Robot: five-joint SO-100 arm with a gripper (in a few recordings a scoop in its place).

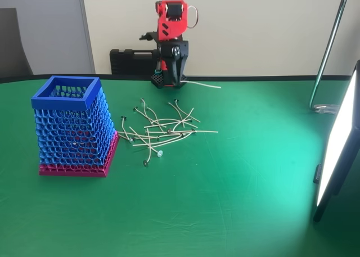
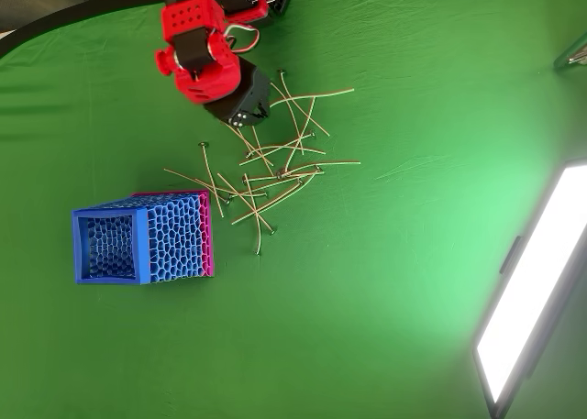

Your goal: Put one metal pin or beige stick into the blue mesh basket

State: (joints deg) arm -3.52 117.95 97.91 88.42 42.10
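Observation:
The blue mesh basket [image 1: 73,127] [image 2: 142,245] stands upright on its magenta base at the left of the green table. To its right lies a loose pile of thin beige pins [image 1: 163,130] [image 2: 271,176], several with small round metal heads. One straighter pale beige stick [image 1: 201,85] [image 2: 316,95] is held at the back, in the arm's gripper. The red and black arm is folded low at the table's back edge, its gripper [image 1: 161,77] [image 2: 243,115] pointing down above the cloth behind the pile. Its fingers are shut on the end of the pale stick.
A black case [image 1: 132,60] stands against the wall behind the arm. A bright light panel [image 1: 337,147] [image 2: 532,295] stands along the right side, with a metal pole [image 1: 332,49] behind it. Bare green cloth lies in front of the basket and pile.

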